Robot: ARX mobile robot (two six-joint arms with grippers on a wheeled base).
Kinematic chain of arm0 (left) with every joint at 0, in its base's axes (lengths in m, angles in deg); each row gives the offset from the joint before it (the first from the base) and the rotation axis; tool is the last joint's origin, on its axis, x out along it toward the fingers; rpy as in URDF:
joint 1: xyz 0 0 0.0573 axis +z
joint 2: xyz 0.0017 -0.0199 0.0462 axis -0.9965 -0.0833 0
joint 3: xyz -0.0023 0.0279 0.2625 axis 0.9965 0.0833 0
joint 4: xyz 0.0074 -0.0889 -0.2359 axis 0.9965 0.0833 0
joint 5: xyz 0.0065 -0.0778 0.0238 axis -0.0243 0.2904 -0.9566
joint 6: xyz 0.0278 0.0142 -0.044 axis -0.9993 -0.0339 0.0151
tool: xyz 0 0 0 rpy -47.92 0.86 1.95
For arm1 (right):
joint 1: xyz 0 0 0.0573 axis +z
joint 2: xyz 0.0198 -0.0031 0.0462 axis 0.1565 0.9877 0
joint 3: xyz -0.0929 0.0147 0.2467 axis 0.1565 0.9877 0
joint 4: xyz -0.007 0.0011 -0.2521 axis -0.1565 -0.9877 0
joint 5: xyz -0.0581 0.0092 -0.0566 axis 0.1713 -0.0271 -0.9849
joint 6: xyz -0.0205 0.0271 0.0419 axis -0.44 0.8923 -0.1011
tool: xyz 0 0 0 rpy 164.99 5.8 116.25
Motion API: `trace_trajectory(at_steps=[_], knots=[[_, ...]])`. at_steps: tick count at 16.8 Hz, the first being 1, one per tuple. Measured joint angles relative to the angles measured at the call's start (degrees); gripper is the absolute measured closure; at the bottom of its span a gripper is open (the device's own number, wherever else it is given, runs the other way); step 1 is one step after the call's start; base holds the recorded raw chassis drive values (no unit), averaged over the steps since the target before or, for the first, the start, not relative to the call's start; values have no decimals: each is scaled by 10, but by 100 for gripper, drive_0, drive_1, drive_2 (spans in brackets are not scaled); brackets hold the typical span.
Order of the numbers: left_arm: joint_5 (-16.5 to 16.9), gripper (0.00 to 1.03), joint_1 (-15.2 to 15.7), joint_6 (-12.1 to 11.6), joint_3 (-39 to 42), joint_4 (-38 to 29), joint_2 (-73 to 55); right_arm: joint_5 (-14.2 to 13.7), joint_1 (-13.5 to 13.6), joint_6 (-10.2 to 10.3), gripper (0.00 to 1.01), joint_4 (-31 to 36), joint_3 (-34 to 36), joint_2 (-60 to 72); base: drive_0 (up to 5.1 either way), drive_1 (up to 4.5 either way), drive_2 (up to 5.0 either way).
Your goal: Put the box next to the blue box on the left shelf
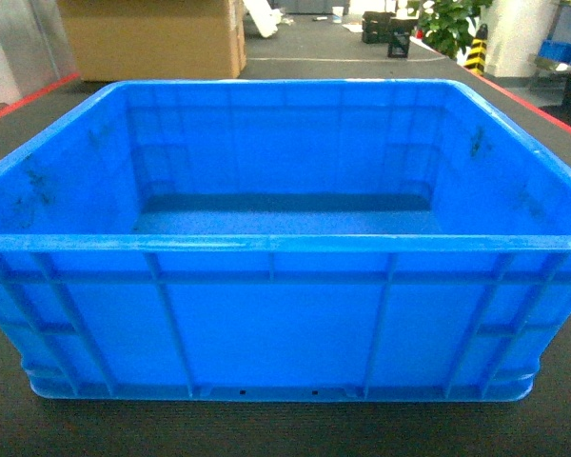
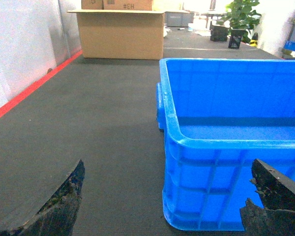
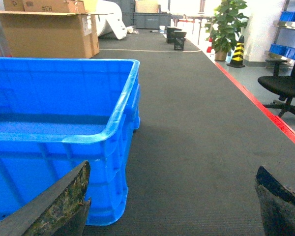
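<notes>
The box (image 1: pixel 276 314) is a large bright-blue ribbed crate, topless and empty, standing on dark carpet and filling the head view. My left gripper (image 2: pixel 168 167) is open, low over the floor just short of the box's near left corner (image 2: pixel 187 187); the right finger (image 2: pixel 273 196) overlaps the near wall in the view. My right gripper (image 3: pixel 173 167) is open at the box's near right corner (image 3: pixel 103 172), with its left finger (image 3: pixel 64 201) in front of the wall. Neither gripper shows in the head view. The left shelf and its blue box are out of view.
A big cardboard carton (image 1: pixel 152 38) stands behind the box at the left. Red floor lines run along the left (image 2: pixel 29 88) and right (image 3: pixel 265 108). Far right are an office chair (image 3: pixel 285 86), a striped cone (image 3: pixel 236 51), a plant (image 3: pixel 226 24) and a rack with blue bins (image 3: pixel 287 34).
</notes>
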Motion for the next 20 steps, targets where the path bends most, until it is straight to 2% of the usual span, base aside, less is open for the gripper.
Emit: trace_trajectory(at_steps=[20], knots=[[0, 5, 0, 0, 0, 0, 0, 0, 0, 0, 3, 0, 0, 0, 0, 0, 0]])
